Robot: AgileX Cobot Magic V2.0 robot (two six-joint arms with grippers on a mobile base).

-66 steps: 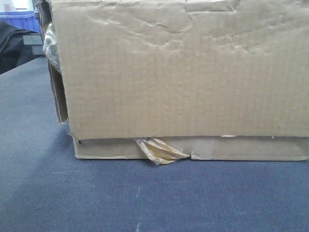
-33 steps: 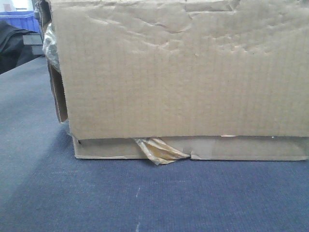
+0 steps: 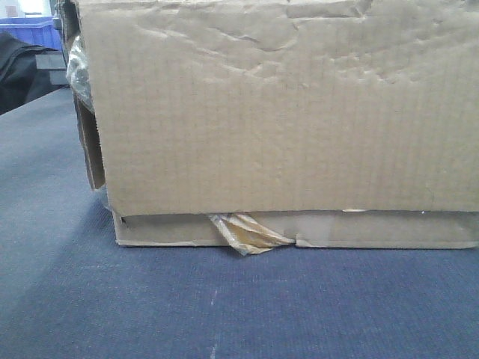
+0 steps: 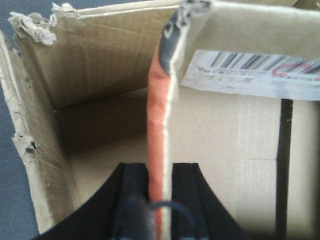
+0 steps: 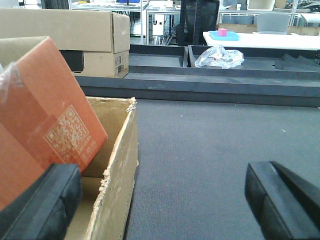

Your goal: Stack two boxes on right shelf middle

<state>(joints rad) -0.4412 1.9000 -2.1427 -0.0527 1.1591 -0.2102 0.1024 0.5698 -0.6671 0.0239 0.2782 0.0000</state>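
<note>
The large plain carton (image 3: 284, 120), with a creased face and torn tan tape (image 3: 247, 233), fills the front view and stands on blue-grey carpet. The left wrist view looks down into its open, torn top (image 4: 35, 125). An orange-red printed carton (image 4: 240, 120) with a barcode label stands inside it. My left gripper (image 4: 160, 200) is shut on this carton's upright orange flap (image 4: 157, 125). My right gripper (image 5: 165, 205) is open wide and straddles the large carton's torn side wall (image 5: 120, 170), one finger inside and one over the carpet. The printed carton (image 5: 45, 125) shows a QR code. The steel shelf is out of view.
A blue bin (image 3: 30, 30) and a dark object (image 3: 22, 71) sit at the far left. Beyond the carpet are another brown carton (image 5: 65, 35), black trays (image 5: 160, 57), a crumpled plastic bag (image 5: 220, 56) and a white table (image 5: 260, 39).
</note>
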